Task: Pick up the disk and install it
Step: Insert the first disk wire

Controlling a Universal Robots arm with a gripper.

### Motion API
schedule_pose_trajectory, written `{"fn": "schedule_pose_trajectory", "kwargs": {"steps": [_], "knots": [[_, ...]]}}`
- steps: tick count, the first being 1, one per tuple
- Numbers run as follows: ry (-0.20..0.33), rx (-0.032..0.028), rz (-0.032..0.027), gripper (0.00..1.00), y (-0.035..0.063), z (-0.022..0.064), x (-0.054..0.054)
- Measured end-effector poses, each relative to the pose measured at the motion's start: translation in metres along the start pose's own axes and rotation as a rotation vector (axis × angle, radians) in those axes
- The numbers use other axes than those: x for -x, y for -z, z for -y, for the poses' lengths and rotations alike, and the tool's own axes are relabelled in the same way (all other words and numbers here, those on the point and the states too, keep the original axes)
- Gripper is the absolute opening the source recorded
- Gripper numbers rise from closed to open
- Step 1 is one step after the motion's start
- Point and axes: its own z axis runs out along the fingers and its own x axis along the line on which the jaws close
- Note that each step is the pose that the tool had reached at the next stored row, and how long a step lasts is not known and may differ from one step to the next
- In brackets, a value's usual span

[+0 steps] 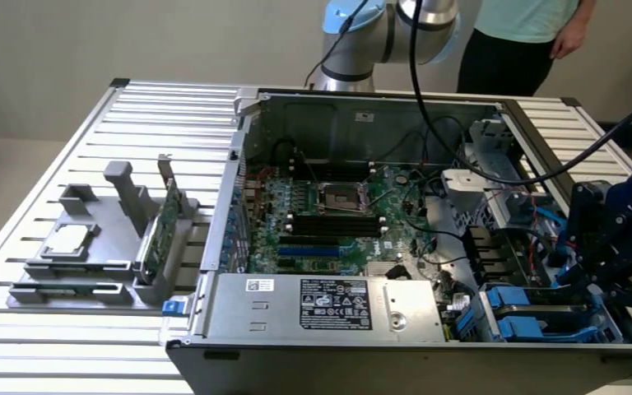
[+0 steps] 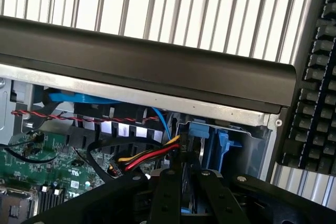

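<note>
Tool (image 1: 586,276) hangs low over the open computer case (image 1: 360,115), at the drive-bay corner beside the power supply (image 1: 327,309). It is nearly shut; whether it is clamped on something thin cannot be told: in the wrist view the tool (image 2: 184,184) ends against dark parts and cabling.

The disk (image 1: 536,322), known by its blue rails, lies in that same drive-bay corner of the case, directly under the tool. A blue plastic piece (image 2: 208,136) sits close ahead of the tool in the wrist view, just inside the case's wall.

By my reading the work is at the bay itself, either taking hold of the disk there or seating it; I cannot say which. Either way the step calls for staying square to the bay and clear of the wiring.

A bundle of red, yellow and black wires (image 2: 149,157) and a blue cable (image 2: 164,124) run right beside the tool and could snag. The motherboard (image 1: 327,214) fills the case's middle. Outside the case, on the bench (image 1: 151,107), a grey holder (image 1: 96,263) carries a small silver chip (image 1: 69,239) and a green card (image 1: 169,222). A person (image 1: 525,37) stands beyond the case's far side.
</note>
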Motion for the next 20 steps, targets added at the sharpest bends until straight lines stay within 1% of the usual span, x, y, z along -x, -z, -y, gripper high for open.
{"fn": "schedule_pose_trajectory", "kwargs": {"steps": [5,11,16,18,20], "knots": [[0.000,-0.0014,-0.0009,0.16,0.0009,0.0019,0.000],[-0.001,-0.0066,-0.0020,0.16,0.0032,0.0094,-0.002],[-0.025,-0.0079,-0.0026,0.16,0.0031,0.0108,-0.003],[-0.043,-0.0107,-0.0032,0.16,0.0031,0.0110,-0.003],[-0.064,-0.0158,-0.0043,0.16,0.0028,0.0109,-0.003]]}}
